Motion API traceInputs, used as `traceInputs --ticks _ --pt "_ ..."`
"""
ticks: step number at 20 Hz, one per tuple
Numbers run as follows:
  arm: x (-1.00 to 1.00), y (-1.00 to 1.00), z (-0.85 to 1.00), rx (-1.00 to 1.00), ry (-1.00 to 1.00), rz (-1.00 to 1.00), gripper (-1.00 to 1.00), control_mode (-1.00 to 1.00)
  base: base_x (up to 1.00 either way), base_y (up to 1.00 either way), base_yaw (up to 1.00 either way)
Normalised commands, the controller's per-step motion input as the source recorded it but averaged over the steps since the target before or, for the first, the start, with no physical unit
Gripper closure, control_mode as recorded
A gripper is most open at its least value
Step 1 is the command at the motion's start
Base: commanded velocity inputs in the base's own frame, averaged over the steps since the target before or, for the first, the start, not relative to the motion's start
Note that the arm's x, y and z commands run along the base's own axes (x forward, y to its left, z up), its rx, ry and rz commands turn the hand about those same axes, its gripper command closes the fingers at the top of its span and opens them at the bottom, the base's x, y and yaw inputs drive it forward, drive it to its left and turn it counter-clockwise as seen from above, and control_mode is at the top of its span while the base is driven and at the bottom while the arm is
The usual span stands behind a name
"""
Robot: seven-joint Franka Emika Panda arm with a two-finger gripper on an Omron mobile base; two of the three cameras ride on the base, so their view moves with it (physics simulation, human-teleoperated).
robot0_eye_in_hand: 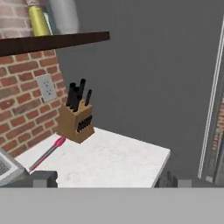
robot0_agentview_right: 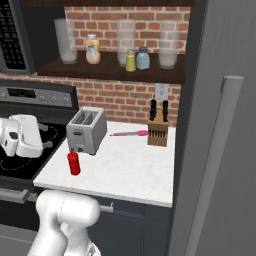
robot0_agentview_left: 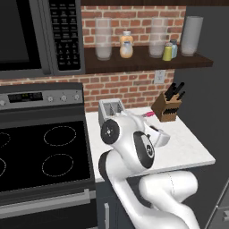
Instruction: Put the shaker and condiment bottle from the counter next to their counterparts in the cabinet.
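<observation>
Condiment bottle: the condiment bottle (robot0_agentview_right: 74, 163) stands upright on the counter (robot0_agentview_right: 130, 170), just in front of the toaster's (robot0_agentview_right: 86, 130) front left corner and close to the counter's front edge.
Gripper: in the hand view the two dark fingertips of the gripper (robot0_eye_in_hand: 109, 180) sit wide apart with nothing between them, so you hold nothing. The hand points past the toaster toward the knife block (robot0_eye_in_hand: 76, 121).
Shaker: the shaker (robot0_agentview_right: 130, 62) already stands on the cabinet (robot0_agentview_right: 110, 70), touching or just beside the pale blue shaker (robot0_agentview_right: 143, 58).
Step in hand: by my judgement the shaker half is done and the red bottle is next.
Next move: you need to lower the hand in front of the toaster, come down on the bottle from above or the front, close on its body, then lift it to the peach-orange bottle (robot0_agentview_right: 92, 49).
Edges: the toaster wall is just behind the bottle, and the counter lip and stove edge are near; a nudge could tip it off.
Open room: the counter right of the toaster is bare apart from a pink utensil (robot0_agentview_right: 129, 133) and the knife block. Beside the peach-orange bottle, shelf space lies between the glass jars (robot0_agentview_right: 64, 40).
</observation>
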Motion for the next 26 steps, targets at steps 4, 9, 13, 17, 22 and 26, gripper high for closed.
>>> traceInputs --ticks 4,9,13,17,22,26 --pt "0.11 0.25 -0.86 -0.08 0.05 0.00 -1.00 -1.00 0.00 0.00 0.00" --pt "0.02 0.07 -0.50 -0.01 0.00 0.00 -1.00 -1.00 0.00 0.00 0.00" --pt "0.00 0.10 -0.36 0.00 0.03 0.00 -1.00 -1.00 0.00 0.00 0.00" --pt "0.00 0.12 -0.37 -0.02 0.07 0.00 -1.00 -1.00 0.00 0.00 0.00" --pt "0.00 0.20 -0.22 0.00 0.01 0.00 -1.00 -1.00 0.00 0.00 0.00" --pt "0.14 0.17 -0.19 0.00 0.01 0.00 -1.00 -1.00 0.00 0.00 0.00"
